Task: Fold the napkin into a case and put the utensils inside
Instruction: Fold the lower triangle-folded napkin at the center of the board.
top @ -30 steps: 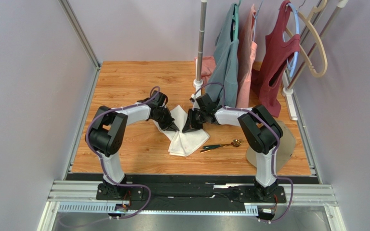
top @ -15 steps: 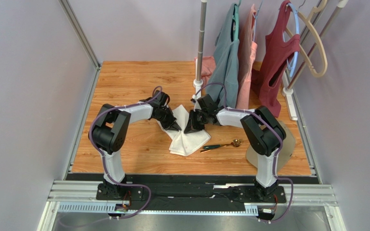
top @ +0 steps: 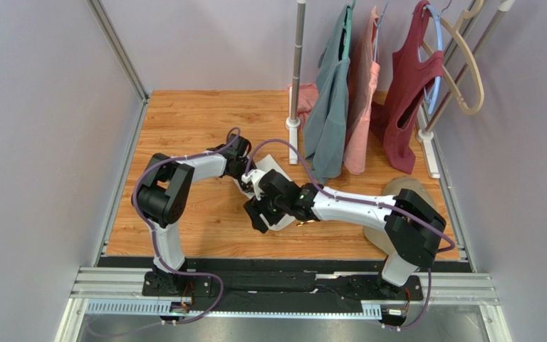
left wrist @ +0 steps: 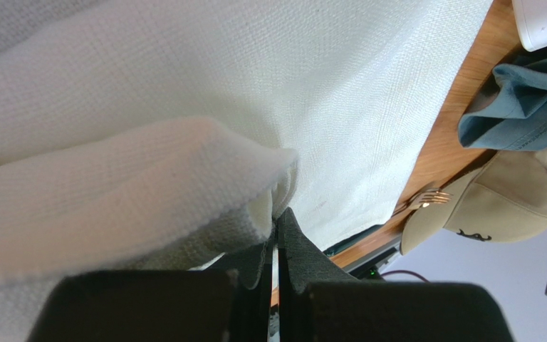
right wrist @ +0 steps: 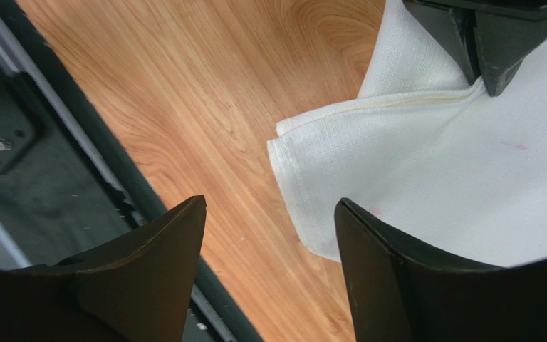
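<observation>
The white napkin (top: pixel 272 166) lies partly folded in the middle of the wooden table (top: pixel 184 121). My left gripper (top: pixel 250 183) is shut on a raised fold of it, and the cloth is bunched at the pinched fingertips (left wrist: pixel 288 231). My right gripper (right wrist: pixel 269 206) is open and empty, hovering over the napkin's (right wrist: pixel 454 178) near corner and bare wood. The left gripper (right wrist: pixel 486 43) shows at the top of the right wrist view. Of the utensils, a gold fork head (left wrist: pixel 429 197) shows, beside the cap, and part of a dark green handle. In the top view the right arm (top: pixel 347 203) hides them.
A beige cap (top: pixel 404 187) lies at the right, behind the right arm. Clothes (top: pixel 330 107) hang from a rack at the back right, and its pole base (top: pixel 293 122) stands on the table. The black front rail (right wrist: pixel 55 164) runs close to the right gripper.
My right gripper has let go of the napkin, opened, and swung across to its near left corner. The left gripper still holds its fold in place.
</observation>
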`<state>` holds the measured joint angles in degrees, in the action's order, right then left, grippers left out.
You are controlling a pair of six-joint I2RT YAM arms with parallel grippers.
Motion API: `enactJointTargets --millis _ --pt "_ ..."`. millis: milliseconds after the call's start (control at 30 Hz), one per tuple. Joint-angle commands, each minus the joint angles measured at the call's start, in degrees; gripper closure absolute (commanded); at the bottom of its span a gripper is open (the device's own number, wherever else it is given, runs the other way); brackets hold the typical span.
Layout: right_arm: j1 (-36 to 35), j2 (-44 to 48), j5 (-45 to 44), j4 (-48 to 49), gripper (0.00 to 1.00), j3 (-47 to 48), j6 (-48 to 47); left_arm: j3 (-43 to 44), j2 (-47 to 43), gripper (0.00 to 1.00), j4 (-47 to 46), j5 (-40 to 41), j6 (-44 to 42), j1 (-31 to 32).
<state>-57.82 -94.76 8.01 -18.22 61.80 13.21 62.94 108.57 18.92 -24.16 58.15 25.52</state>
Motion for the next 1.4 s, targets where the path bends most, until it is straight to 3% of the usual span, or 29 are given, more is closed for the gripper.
enactJointTargets --millis 0,267,500,700,900,1200,1367 --pt "-3.87 1.42 -14.75 2.47 0.28 -4.04 -13.02 -0.8 1.99 1.0 -0.37 1.49 -1.55 0.5" --pt "-11.08 -0.33 -24.78 12.76 0.26 -8.8 -28.93 -0.53 3.66 1.0 -0.72 0.0 -2.25 0.24" --pt "-15.56 -8.15 -34.01 14.44 0.26 -5.64 -32.54 -1.15 4.19 1.0 -1.51 -0.8 -2.25 -0.03" --pt "-16.71 -12.82 -42.89 17.6 0.32 -4.49 -32.73 -2.11 3.84 1.0 -1.6 -1.15 -2.43 -0.82" --pt "-16.71 -11.33 -44.22 17.69 0.42 -6.52 -29.83 -1.94 3.31 1.0 -1.6 -1.41 -2.6 -1.44" --pt "-16.1 -4.04 -46.86 17.6 0.8 -7.66 -21.32 0.08 3.75 1.0 -0.46 -0.97 -2.78 -1.52" --pt "-12.06 4.05 -42.39 14.44 0.86 -11.25 -13.57 1.13 4.19 1.0 -0.11 -0.8 -2.87 -1.35"
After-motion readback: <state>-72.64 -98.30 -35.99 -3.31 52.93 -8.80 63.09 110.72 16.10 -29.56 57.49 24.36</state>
